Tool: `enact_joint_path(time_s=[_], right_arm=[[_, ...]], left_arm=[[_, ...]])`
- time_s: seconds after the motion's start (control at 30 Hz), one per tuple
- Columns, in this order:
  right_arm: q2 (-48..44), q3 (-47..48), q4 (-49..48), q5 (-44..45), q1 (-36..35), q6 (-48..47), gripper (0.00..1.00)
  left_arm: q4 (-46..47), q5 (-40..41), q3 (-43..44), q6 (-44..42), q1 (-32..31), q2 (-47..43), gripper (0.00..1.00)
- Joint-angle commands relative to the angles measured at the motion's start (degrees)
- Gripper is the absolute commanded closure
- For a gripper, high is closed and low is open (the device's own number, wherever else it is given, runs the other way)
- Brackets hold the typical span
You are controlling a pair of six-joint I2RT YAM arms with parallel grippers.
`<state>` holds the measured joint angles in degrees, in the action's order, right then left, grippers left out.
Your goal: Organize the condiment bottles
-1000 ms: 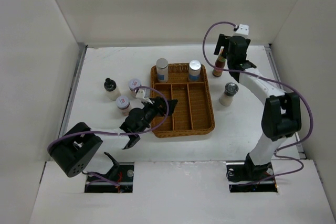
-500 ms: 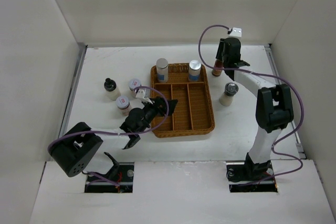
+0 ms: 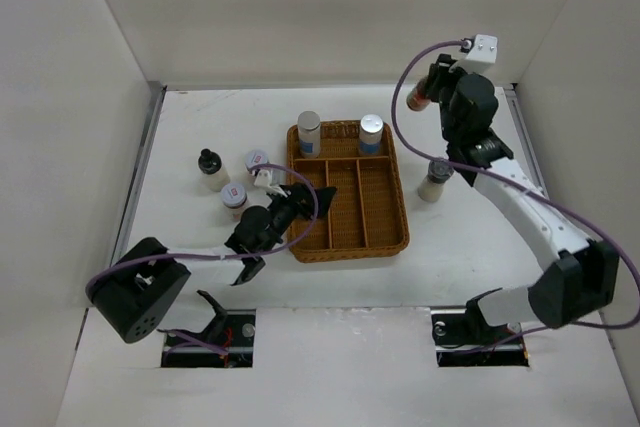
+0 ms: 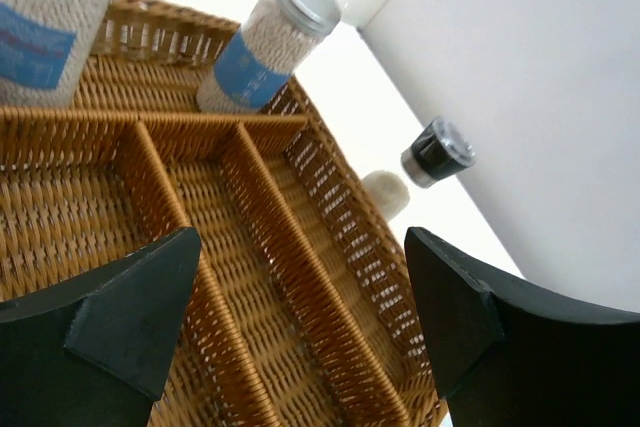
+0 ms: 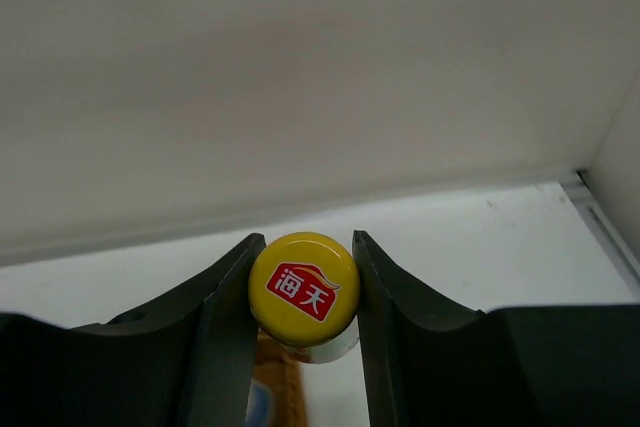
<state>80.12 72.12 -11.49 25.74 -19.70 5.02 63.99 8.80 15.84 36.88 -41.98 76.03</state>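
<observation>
Right wrist view: the right fingers (image 5: 232,292) are closed narrow on the red sauce bottle (image 5: 303,297), 1 finger touching each side of its yellow cap (image 5: 300,272). Below the cap the body is almost all hidden; only a blurred brownish piece shows. In the top external view this bottle hangs tilted between these fingers, up in the air over the far right corner of the counter (image 3: 200,117), and the wrist covers part of it.

The left fingers (image 4: 135,312) stand wide apart and hold nothing, low over the brown wicker basket (image 4: 330,207). Under and between them lie the long compartments. Ahead of them, in the back part of the basket, stand 2 silver-topped shakers. One (image 4: 262,45) shows complete; the other (image 4: 50,17) is cut by the picture edge, so its top is not seen. Whether a divider separates them I cannot tell.

Ahead and to the right of these fingers, outside the basket wall, the grey-capped shaker (image 4: 437,153) stands on the counter, its body half hidden behind the rim.

To the left of the left fingers, outside the basket, the top view shows the black-capped shaker (image 3: 210,169) and 2 white-lidded brown jars (image 3: 257,161) (image 3: 234,196). The nearer jar is just beside the left wrist. Their labels are too small to read.
</observation>
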Motion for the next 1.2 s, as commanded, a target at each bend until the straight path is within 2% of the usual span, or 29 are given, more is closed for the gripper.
enact_joint_path(time_s=[0.0, 0.17, 0.4, 0.9, 1.03, 1.17], right_arm=[[-5.8, -0.7, -11.5, -0.4, -6.3, -1.3, 0.65], [-7.4, -2.2, -11.2, -2.5, -14.5, -0.5, 0.65], [-2.6, -4.6, -11.3, -5.3, -22.4, 2.0, 0.65], [11.6, -6.5, -16.2, -4.7, -24.1, 3.2, 0.66], [11.8, -7.3, -16.6, -3.2, -23.9, 3.2, 0.66], [8.0, -9.2, -17.6, -2.6, -23.8, 3.0, 0.66]], left_arm=[[4.0, -0.2, -1.1, 0.4, 1.2, -3.6, 0.18], [4.4, 0.7, -2.8, 0.2, 3.4, -6.9, 0.19], [3.6, 3.0, -5.8, 0.0, 7.6, -12.7, 0.19], [2.0, 3.3, -6.2, 0.2, 9.5, -14.3, 0.19], [1.8, 3.6, -6.2, 0.2, 9.8, -14.0, 0.19], [1.8, 3.5, -5.9, 0.0, 9.2, -14.1, 0.19]])
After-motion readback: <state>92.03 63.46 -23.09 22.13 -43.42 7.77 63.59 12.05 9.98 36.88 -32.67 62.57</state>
